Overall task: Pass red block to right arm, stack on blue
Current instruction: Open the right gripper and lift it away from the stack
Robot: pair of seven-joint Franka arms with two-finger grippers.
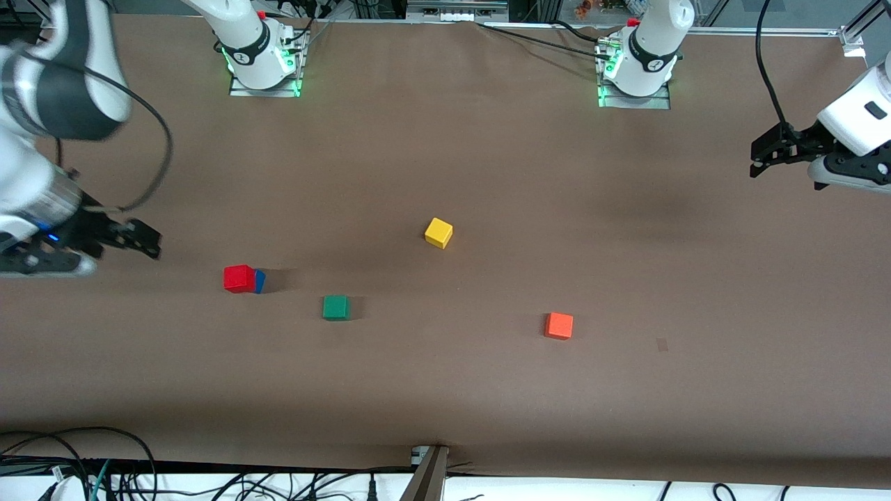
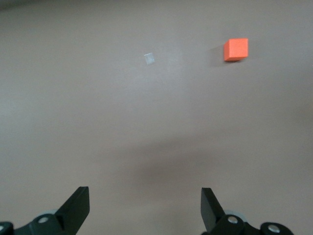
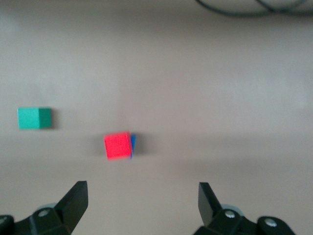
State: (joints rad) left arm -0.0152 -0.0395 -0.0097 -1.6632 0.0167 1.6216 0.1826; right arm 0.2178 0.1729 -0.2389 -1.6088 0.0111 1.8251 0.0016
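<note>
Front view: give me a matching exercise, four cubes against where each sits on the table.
Things:
1. red block
2. yellow cube
3. orange cube
4. green cube

Places:
A. nearest the front camera, toward the left arm's end
B. on top of the blue cube
C. farthest from the front camera
D. between the stack and the orange cube

Pairs: 1-B, 2-C, 3-A, 4-D

Both arms held raised at the table's two ends.
The right gripper (image 1: 143, 240) is held at 9 o'clock in the front view, fingers spread wide; the left gripper (image 1: 762, 156) at 3 o'clock, fingers likewise parted.
</note>
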